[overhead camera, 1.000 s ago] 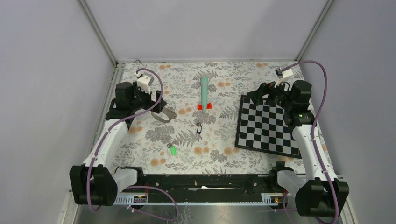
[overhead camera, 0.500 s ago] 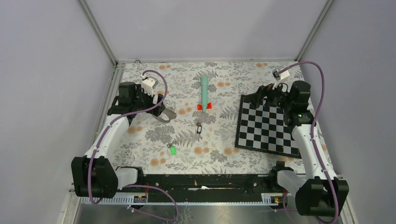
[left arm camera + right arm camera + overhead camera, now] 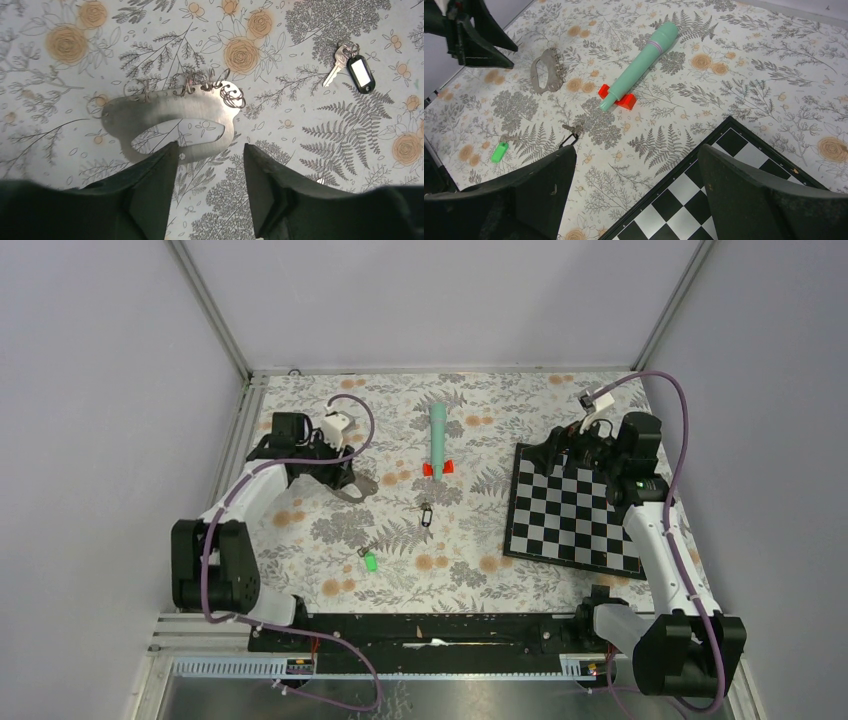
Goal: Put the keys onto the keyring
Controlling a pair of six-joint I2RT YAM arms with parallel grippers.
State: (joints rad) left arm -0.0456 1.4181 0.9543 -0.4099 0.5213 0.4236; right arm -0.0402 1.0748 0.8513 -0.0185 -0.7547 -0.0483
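The keyring (image 3: 165, 112) is a flat grey oval loop with several small wire rings along its far edge, lying on the floral cloth; it also shows in the top view (image 3: 357, 487) and right wrist view (image 3: 545, 71). My left gripper (image 3: 210, 147) is open and empty right over its near edge, its left fingertip (image 3: 167, 152) overlapping the strap. The darker key with a black tag (image 3: 356, 70) lies to the right, mid-table (image 3: 426, 512). The green-headed key (image 3: 370, 562) lies nearer the front (image 3: 500, 151). My right gripper (image 3: 636, 150) is open and empty above the chessboard's left edge.
A teal cone-shaped stick (image 3: 437, 430) on a red base (image 3: 437, 469) lies at the back centre. A black-and-white chessboard (image 3: 570, 508) covers the right side. Metal frame posts and grey walls bound the table on the left, right and back.
My left arm has moved down and turned, bringing its gripper over the keyring. My right gripper has shifted slightly left. The keys and keyring have not moved.
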